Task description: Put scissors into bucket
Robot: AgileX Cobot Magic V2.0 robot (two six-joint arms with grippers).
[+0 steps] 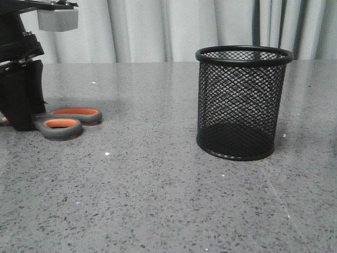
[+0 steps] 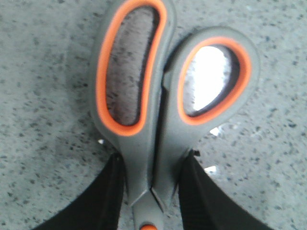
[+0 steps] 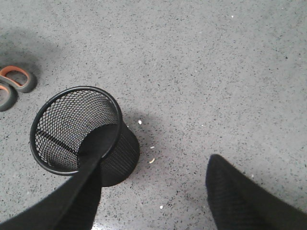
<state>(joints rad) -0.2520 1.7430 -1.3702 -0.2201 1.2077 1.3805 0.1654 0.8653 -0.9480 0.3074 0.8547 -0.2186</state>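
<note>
The scissors [image 1: 66, 123] are lying flat on the speckled grey table [image 1: 158, 200] out at nine o'clock in the front view, dark grey handles with bright orange lining inside both finger loops, the loops pointing toward three o'clock. The left tool [image 1: 21, 95] is sitting right down on them, hiding the blades from the front. In the left wrist view its two black fingers [image 2: 108, 196] are pressing against either side of the handle shanks just past the loops, so it is clamped on the scissors, with the orange pivot dot [image 2: 148, 227] peeking out between the fingers. One loop is long and narrow, the other rounder, and the two handles are lying closed against each other. The bucket [image 1: 242, 103] is standing upright at about three o'clock in the front view, well apart from the scissors, a black wire-mesh cylinder with a solid rim and a round base. The right tool [image 3: 158, 191] is hovering above it with its fingers spread wide apart, gripping nothing, one finger [image 3: 93, 167] crossing in front of the bucket's rim.
</note>
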